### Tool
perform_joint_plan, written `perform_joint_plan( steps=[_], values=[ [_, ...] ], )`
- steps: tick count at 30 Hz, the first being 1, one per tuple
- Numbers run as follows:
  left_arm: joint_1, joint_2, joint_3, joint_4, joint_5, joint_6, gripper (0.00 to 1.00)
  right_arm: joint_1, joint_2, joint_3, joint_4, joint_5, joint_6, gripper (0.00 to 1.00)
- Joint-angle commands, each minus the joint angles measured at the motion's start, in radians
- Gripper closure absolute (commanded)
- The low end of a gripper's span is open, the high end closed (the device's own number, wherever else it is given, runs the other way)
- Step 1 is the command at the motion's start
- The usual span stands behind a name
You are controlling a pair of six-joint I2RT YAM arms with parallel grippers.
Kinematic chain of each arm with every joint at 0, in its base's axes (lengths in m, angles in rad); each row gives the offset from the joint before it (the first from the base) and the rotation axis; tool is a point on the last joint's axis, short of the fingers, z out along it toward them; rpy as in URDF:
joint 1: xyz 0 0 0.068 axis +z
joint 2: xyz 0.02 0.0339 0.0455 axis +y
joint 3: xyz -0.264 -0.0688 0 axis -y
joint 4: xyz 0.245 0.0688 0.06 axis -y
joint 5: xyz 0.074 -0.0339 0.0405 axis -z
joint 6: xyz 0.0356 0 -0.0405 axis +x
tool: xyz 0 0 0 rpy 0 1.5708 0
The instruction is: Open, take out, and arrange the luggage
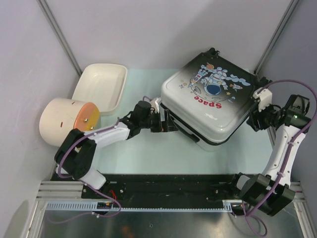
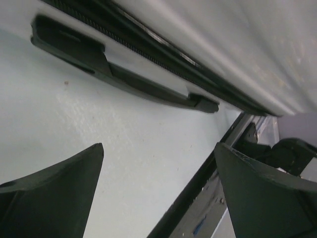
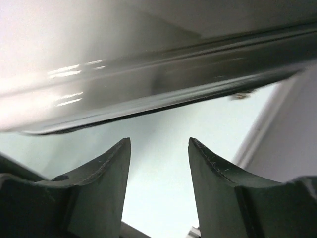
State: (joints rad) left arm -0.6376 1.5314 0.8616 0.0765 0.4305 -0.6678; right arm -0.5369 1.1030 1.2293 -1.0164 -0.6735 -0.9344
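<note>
At left gripper [image 1: 167, 125]: case [image 1: 208, 99] side blocks ahead, black handle [image 2: 129, 80] in line; bare table [image 1: 148, 153] free below and back toward base; tub [image 1: 101, 87] and cylinder [image 1: 67, 121] behind. At right gripper [image 1: 253, 121]: case edge ahead; panel [image 1: 297, 59] behind.

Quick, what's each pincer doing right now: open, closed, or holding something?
Left pincer: open, holding nothing.
Right pincer: open, holding nothing.

Bright, even overhead light. Glare streaks and blur cross the luggage [image 3: 114, 84] just above the right gripper [image 3: 159, 148] fingers [image 3: 101, 183].
</note>
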Motion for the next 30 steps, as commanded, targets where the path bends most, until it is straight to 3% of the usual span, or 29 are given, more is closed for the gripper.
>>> perform_joint_plan(
  steps=[1,3,5,6,8,9,11,12,13,15,16,19,21,23,26,30],
  values=[
    [0.044,-0.013,0.067,0.103,0.017,-0.030,0.00,0.000,0.054,-0.065,-0.223,-0.129,-0.355,0.46],
    [0.074,-0.037,0.044,0.095,0.016,-0.024,0.00,0.050,0.054,-0.138,-0.196,-0.149,-0.362,0.45],
    [0.134,-0.066,0.021,0.088,0.036,-0.038,0.00,0.124,0.022,-0.210,-0.044,-0.138,-0.281,0.42],
    [0.157,-0.076,-0.002,0.079,0.048,-0.041,0.00,0.208,-0.001,-0.287,0.032,-0.127,-0.161,0.42],
    [0.225,-0.115,-0.016,0.048,0.051,-0.021,0.00,0.309,-0.072,-0.368,0.270,-0.101,-0.046,0.41],
    [0.245,-0.129,-0.027,0.019,0.048,-0.007,0.00,0.424,-0.092,-0.437,0.348,-0.087,0.007,0.41],
    [0.305,-0.175,-0.038,-0.015,0.051,0.020,0.00,0.533,-0.140,-0.487,0.568,-0.022,0.182,0.43],
    [0.338,-0.191,-0.041,-0.021,0.056,0.025,0.00,0.686,-0.144,-0.523,0.628,0.003,0.225,0.44],
    [0.354,-0.201,-0.044,-0.029,0.057,0.036,0.00,0.751,-0.146,-0.536,0.750,0.062,0.315,0.43],
    [0.381,-0.227,-0.044,-0.063,0.040,0.057,0.00,0.895,-0.111,-0.551,0.914,0.138,0.379,0.44],
    [0.386,-0.231,-0.042,-0.067,0.037,0.062,0.00,1.025,-0.086,-0.551,0.970,0.210,0.423,0.44],
    [0.397,-0.238,-0.030,-0.099,0.033,0.050,0.00,1.200,0.003,-0.512,1.142,0.299,0.483,0.43],
    [0.401,-0.252,-0.018,-0.104,0.019,0.047,0.00,1.218,0.014,-0.463,1.129,0.308,0.566,0.43],
    [0.420,-0.261,-0.012,-0.107,0.001,0.047,0.00,1.143,-0.038,-0.410,1.063,0.275,0.663,0.44],
    [0.444,-0.264,-0.007,-0.107,-0.015,0.054,0.01,1.008,-0.147,-0.402,0.851,0.192,0.674,0.42],
    [0.452,-0.234,0.008,-0.104,-0.010,0.062,0.06,0.855,-0.368,-0.441,0.586,0.213,0.703,0.39]
  ],
)
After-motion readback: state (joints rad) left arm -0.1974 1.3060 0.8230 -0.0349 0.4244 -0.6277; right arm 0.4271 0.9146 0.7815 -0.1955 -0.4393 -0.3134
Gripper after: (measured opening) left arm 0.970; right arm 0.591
